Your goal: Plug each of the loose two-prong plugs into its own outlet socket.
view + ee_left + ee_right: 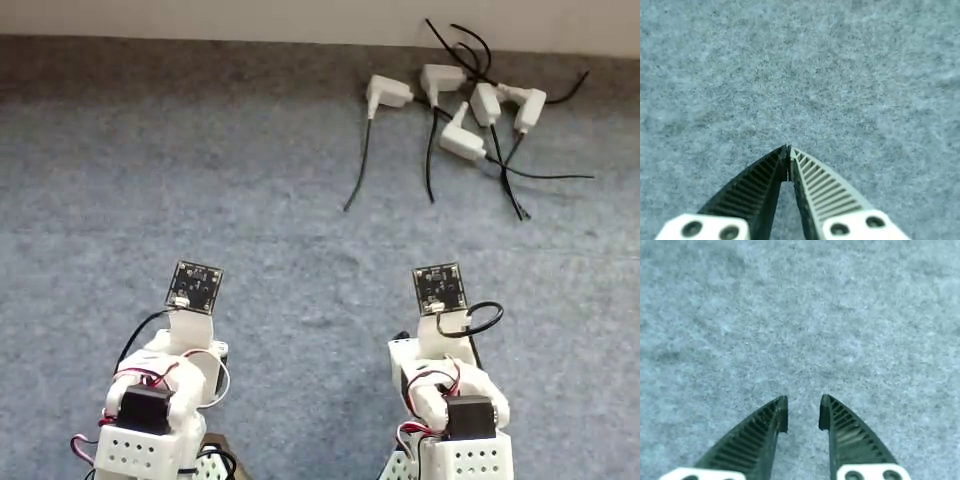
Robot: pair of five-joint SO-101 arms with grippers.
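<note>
Tabletop: grey and fuzzy like felt, kinda mottled, flat all over.
Far edge: runs straight under a pale wall, with a darker band of the felt right along it.
Open room: a big bare stretch between the two arms at the near edge and the pile at the far right, plus the whole far-left side.
Plugs: I count five chunky white plastic bodies bunched at the far right close to the wall, some touching or overlapping. Honestly can't tell which are plugs and which are sockets from here.
Cords: thin, black and glossy. They're tangled on the right side of the pile, so no exact count. One trails off the leftmost body toward the arms, well short of them.
Left end effector: one black ribbed finger, one white, tips pressed together with nothing between, over bare felt.
Right end effector: both fingers black and ribbed, tips slightly spread, holding nothing, also over bare felt.
Camera boards: two small dark squares, one per arm.
</note>
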